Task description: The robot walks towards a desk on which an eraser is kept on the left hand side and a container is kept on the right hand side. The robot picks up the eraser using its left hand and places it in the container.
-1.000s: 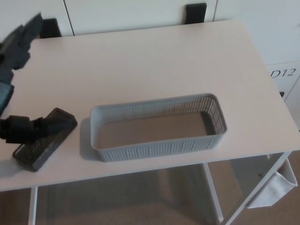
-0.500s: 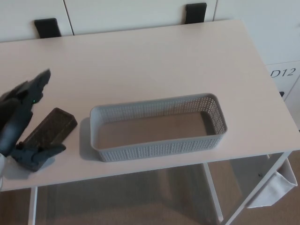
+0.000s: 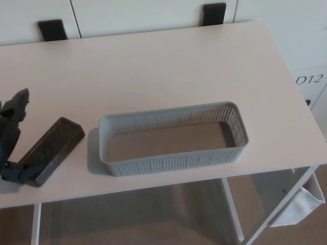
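Note:
The eraser (image 3: 50, 150), a dark oblong block, lies flat and slanted on the left part of the white desk (image 3: 153, 66). My left hand (image 3: 11, 137) comes in at the picture's left edge, open with its fingers spread. One finger (image 3: 18, 103) points up beyond the eraser, and the thumb (image 3: 14, 173) lies at the eraser's near left end. The hand does not hold the eraser. The container (image 3: 173, 159), a grey perforated basket, stands empty to the right of the eraser. My right hand is out of view.
Two black brackets (image 3: 51, 28) (image 3: 213, 12) sit at the desk's far edge against white cabinets. A drawer marked D12 (image 3: 308, 79) is to the right. White fabric (image 3: 301, 203) hangs under the desk's near right corner.
My left hand has drawn back leftward and down from over the eraser to the picture's edge. The eraser and the container have stayed in place.

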Controlling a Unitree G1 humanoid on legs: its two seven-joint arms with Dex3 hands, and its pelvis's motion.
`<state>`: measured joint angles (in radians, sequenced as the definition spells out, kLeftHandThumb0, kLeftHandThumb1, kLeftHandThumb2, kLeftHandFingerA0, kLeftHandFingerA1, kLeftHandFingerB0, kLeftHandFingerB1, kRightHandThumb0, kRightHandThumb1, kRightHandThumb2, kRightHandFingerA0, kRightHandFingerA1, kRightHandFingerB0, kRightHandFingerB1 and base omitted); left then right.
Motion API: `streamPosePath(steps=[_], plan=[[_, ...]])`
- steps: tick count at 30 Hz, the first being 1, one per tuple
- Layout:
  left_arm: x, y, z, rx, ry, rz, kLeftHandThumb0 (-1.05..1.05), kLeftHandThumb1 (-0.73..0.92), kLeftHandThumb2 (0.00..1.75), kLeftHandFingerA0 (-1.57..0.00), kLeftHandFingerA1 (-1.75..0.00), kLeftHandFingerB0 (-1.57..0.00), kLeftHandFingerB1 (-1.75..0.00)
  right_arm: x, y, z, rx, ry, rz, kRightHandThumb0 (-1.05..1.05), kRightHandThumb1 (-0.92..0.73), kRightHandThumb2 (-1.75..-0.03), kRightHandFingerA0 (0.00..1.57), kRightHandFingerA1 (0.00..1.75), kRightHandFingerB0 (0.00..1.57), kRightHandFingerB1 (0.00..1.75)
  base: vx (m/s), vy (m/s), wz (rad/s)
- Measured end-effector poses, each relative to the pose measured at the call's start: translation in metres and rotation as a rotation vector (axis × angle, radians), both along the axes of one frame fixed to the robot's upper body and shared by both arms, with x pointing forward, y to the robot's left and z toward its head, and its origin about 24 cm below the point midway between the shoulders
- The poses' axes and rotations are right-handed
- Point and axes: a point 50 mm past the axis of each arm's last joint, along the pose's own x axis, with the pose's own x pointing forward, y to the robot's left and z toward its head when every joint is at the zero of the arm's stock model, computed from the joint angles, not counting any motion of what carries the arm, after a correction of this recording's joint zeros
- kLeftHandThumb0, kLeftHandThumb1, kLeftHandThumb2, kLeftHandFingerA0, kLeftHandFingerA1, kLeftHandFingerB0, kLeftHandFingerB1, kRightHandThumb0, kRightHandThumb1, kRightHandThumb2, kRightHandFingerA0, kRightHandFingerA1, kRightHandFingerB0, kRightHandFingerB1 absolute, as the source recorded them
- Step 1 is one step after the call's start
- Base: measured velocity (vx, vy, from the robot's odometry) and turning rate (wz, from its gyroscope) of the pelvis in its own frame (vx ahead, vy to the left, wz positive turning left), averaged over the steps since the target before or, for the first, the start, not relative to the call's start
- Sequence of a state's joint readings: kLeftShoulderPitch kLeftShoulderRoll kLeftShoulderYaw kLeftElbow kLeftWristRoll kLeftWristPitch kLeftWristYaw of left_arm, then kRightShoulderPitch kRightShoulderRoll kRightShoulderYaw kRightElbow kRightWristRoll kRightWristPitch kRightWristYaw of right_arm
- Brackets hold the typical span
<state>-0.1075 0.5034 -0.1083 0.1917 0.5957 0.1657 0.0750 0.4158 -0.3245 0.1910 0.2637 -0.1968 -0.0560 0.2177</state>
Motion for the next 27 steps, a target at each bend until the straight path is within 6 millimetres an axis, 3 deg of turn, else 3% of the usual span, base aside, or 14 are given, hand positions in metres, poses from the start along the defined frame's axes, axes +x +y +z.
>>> streamPosePath(steps=[1, 2, 4, 5, 6, 27], plan=[[0.0, -0.001, 0.0, 0.009, -0.002, 0.002, -0.62, 0.4, 0.78, 0.0, -0.13, 0.0, -0.01, -0.001, 0.0, 0.0, -0.002, 0.003, 0.005, -0.28, -0.53, -0.56, 0.55, 0.41, 0.42, 0.37, 0.0, 0.0, 0.0], [0.0, -0.001, -0.001, 0.015, -0.003, 0.001, -0.67, 0.34, 0.61, 0.0, -0.09, 0.0, -0.14, 0.0, 0.0, 0.0, -0.004, 0.004, 0.009, -0.28, -0.53, -0.56, 0.55, 0.41, 0.42, 0.37, 0.0, 0.0, 0.0], [0.0, -0.003, -0.002, 0.021, -0.007, 0.002, -0.69, 0.35, 0.6, 0.0, -0.12, 0.0, -0.15, 0.0, 0.0, 0.0, -0.008, 0.004, 0.018, -0.28, -0.53, -0.56, 0.55, 0.41, 0.42, 0.37, 0.0, 0.0, 0.0], [0.0, -0.004, -0.002, 0.025, -0.009, 0.0, -0.68, 0.34, 0.6, 0.0, -0.12, 0.0, -0.16, 0.0, 0.0, 0.0, -0.01, 0.004, 0.021, -0.28, -0.53, -0.56, 0.55, 0.41, 0.42, 0.37, 0.0, 0.0, 0.0], [0.0, -0.006, -0.003, 0.029, -0.014, -0.004, -0.57, 0.36, 0.78, 0.0, -0.18, 0.0, -0.08, 0.001, 0.0, 0.001, -0.012, 0.003, 0.025, -0.29, -0.53, -0.56, 0.55, 0.41, 0.42, 0.37, 0.0, 0.0, 0.0], [-0.001, -0.036, 0.004, 0.026, -0.072, -0.06, -0.58, 0.36, 0.76, 0.0, -0.23, 0.0, -0.1, 0.008, 0.001, 0.003, -0.016, -0.003, 0.058, -0.3, -0.54, -0.57, 0.55, 0.41, 0.42, 0.37, 0.0, 0.0, 0.0]])
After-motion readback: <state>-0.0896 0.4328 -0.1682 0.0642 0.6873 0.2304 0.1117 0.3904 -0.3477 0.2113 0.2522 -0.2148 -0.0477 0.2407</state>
